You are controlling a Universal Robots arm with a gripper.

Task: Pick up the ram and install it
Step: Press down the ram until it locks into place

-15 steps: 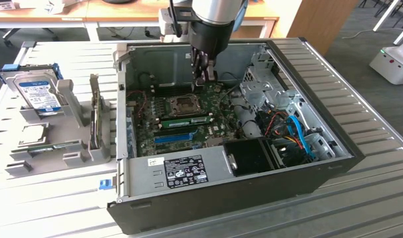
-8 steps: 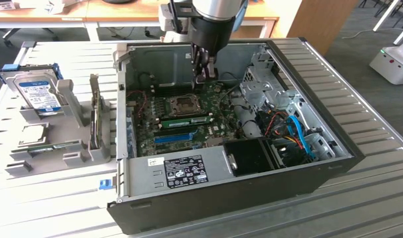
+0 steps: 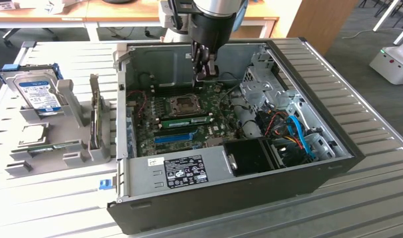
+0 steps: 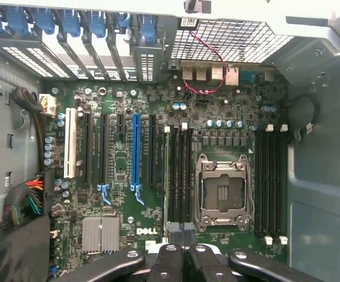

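**Fingers clenched inside the case, ram in a board slot**

Your gripper (image 3: 207,74) hangs inside the open case (image 3: 334,168), over the memory slots between the CPU socket (image 3: 185,104) and the blue slot. Its fingers (image 4: 169,261) are clenched together, and you can see nothing held between them. In the wrist view they sit just over the end of the dark memory slots (image 4: 179,176) that run beside the socket (image 4: 222,188).

In the exterior view the ram (image 3: 188,120) lies as a long green strip across the board, between the CPU socket and the blue slot (image 3: 171,137), parallel to both. It looks seated in a slot, though you cannot tell how deeply. The gripper is apart from it, higher up.

The case lies on its side in the middle of the slatted metal surface (image 3: 373,124), with its open side up. Blue and orange cables (image 3: 298,134) crowd the corner of the case nearest the surface's right edge in the exterior view.

Near the surface's left edge in that view stands a grey holder (image 3: 69,158). It carries:
- a blue-labelled hard drive (image 3: 39,94), upright at its far end
- a square chip (image 3: 33,133), lying flat
- a second green stick (image 3: 46,147), lying flat at the near end
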